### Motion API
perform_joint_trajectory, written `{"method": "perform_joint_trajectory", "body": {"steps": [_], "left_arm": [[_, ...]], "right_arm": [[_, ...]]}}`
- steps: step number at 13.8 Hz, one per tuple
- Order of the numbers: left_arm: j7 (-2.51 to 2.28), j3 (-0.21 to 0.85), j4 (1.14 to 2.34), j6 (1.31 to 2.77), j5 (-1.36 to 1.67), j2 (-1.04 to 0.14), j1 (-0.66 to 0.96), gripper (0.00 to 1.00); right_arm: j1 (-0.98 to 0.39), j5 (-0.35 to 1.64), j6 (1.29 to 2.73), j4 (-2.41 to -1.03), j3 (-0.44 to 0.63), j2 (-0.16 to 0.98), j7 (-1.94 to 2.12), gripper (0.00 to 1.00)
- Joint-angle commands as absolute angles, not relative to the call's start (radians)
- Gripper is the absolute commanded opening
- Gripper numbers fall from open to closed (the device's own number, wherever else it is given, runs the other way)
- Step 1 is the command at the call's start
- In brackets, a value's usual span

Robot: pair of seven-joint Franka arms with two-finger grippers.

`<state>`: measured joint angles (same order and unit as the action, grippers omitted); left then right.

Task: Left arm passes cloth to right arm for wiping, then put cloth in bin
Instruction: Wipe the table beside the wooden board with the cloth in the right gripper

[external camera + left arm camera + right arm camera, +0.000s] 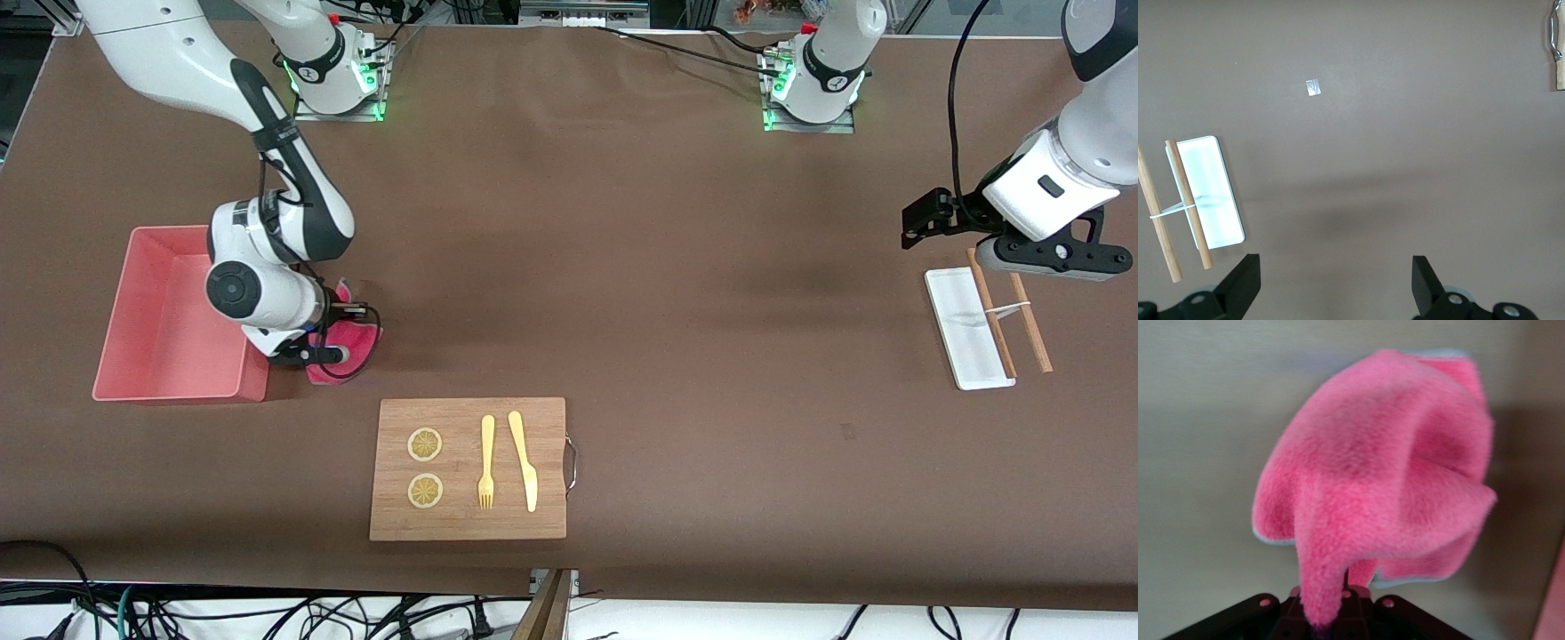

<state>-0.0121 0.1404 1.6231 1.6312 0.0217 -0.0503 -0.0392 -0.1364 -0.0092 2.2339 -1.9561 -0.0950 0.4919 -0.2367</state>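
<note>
Two pincers: my right pincer (342, 356) clenching cloth (348, 345) beside bin (142, 356), wiping unfinished; next, moving toward table's middle. Left pincer (1335, 283) released, waiting.

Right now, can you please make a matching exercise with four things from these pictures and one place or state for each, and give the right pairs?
Things:
1. cloth
2. bin
3. fork
4. left tool

Places or states:
A. on the cutting board, beside the knife
B. open, over the table near the white tray
C. held in the shut right tool, beside the bin
D. on the table at the right arm's end, nothing seen inside

Pairs: 1-C, 2-D, 3-A, 4-B
</note>
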Motion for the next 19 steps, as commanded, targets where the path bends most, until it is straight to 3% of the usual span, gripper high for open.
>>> {"method": "perform_joint_trajectory", "body": {"steps": [1,6,10,16,19], "left_arm": [[0.002,0.143,1.595,1.626,0.023,-0.064,-0.040,1.00],[0.000,0.149,1.595,1.626,0.023,-0.063,-0.040,1.00],[-0.002,0.150,1.595,1.626,0.023,-0.063,-0.038,1.00],[-0.002,0.150,1.595,1.626,0.026,-0.063,-0.038,1.00],[-0.002,0.152,1.594,1.626,0.025,-0.064,-0.037,1.00]], "right_arm": [[-0.221,0.017,2.229,-1.928,-0.095,0.488,-0.362,0.00],[-0.354,0.192,2.233,-1.901,-0.095,0.488,-0.506,0.00],[-0.454,0.209,2.232,-1.839,-0.107,0.505,-0.682,0.00],[-0.509,0.207,2.230,-1.729,-0.215,0.557,-0.977,0.00],[-0.488,0.206,2.195,-1.716,-0.216,0.548,-0.974,0.00]]}}
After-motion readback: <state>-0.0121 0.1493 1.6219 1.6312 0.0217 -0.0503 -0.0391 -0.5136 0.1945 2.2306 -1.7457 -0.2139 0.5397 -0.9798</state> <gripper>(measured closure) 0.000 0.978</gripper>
